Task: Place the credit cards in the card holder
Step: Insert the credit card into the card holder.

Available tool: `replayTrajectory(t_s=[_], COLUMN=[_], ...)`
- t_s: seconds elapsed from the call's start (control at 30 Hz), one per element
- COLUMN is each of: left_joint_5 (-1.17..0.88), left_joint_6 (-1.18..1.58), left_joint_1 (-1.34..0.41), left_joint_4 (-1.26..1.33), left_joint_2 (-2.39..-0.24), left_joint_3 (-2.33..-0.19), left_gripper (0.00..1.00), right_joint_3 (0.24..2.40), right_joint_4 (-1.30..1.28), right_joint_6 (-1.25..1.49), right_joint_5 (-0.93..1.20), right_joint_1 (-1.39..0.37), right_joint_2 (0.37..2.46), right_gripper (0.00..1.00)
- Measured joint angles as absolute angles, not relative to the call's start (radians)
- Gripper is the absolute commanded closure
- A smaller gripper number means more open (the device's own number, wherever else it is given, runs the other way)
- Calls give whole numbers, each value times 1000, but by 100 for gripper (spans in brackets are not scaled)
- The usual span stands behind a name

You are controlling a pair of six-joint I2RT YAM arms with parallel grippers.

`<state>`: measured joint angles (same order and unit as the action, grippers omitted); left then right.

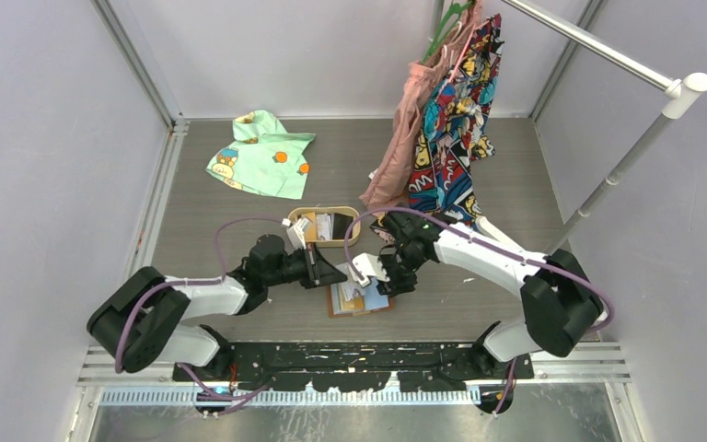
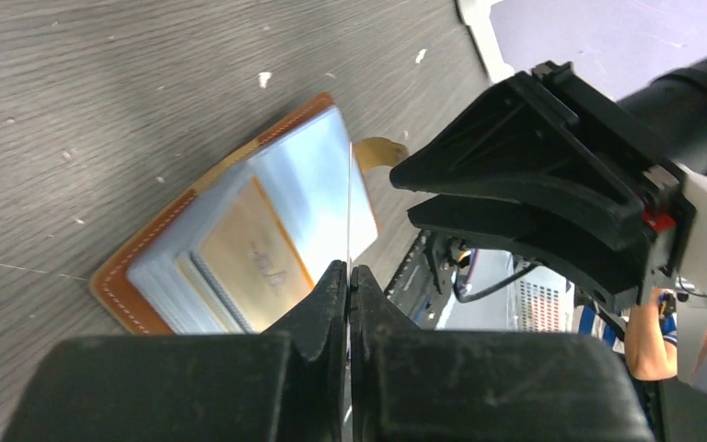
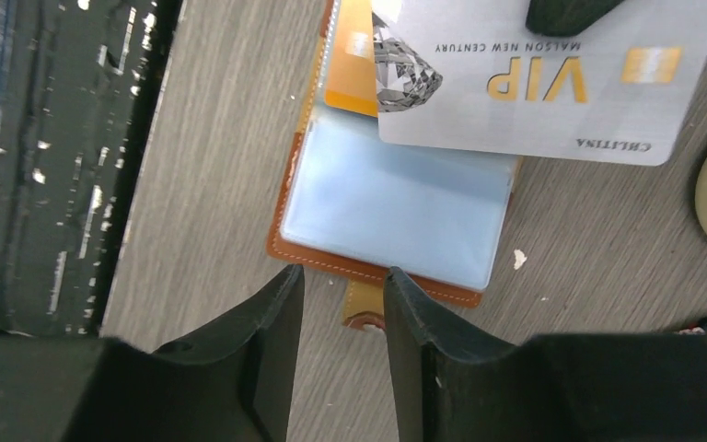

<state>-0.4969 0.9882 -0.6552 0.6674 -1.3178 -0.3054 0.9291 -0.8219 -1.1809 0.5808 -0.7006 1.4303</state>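
The brown leather card holder [image 1: 361, 299] lies open on the table between both grippers, its clear sleeves [image 3: 391, 203] facing up. An orange card [image 3: 350, 55] sits in one sleeve. My left gripper [image 2: 348, 272] is shut on a grey VIP card [image 3: 552, 74], held flat over the holder's far half; in the left wrist view the card shows edge-on [image 2: 348, 184]. My right gripper [image 3: 341, 285] is open and empty, its fingers either side of the holder's snap tab [image 3: 365, 304] at the holder's right edge. More cards lie in the tan tray.
A tan oval tray [image 1: 353, 224] with several cards stands just behind the holder. A green child's shirt [image 1: 262, 154] lies at the back left. Clothes [image 1: 442, 120] hang from a rack [image 1: 608, 184] at the back right. The black base rail [image 1: 359, 359] runs along the near edge.
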Motion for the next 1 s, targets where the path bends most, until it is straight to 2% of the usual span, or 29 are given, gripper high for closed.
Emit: replayTrajectory(t_s=[0.37,1.0], left_joint_5=[-479,-463], left_joint_6=[993,993], left_joint_1=[-656,-657], left_joint_4=[760,661], left_joint_2=[-1499,-1493], left_joint_3=[-305,-313], left_gripper=[100,100], right_joint_3=[914,913], right_joint_4=[-746,-762], right_joint_6=[-1215,-1256], right_joint_5=[442,358], right_joint_1=[-766,-804], right_joint_2=[1508,1574], right_gripper=[64,70])
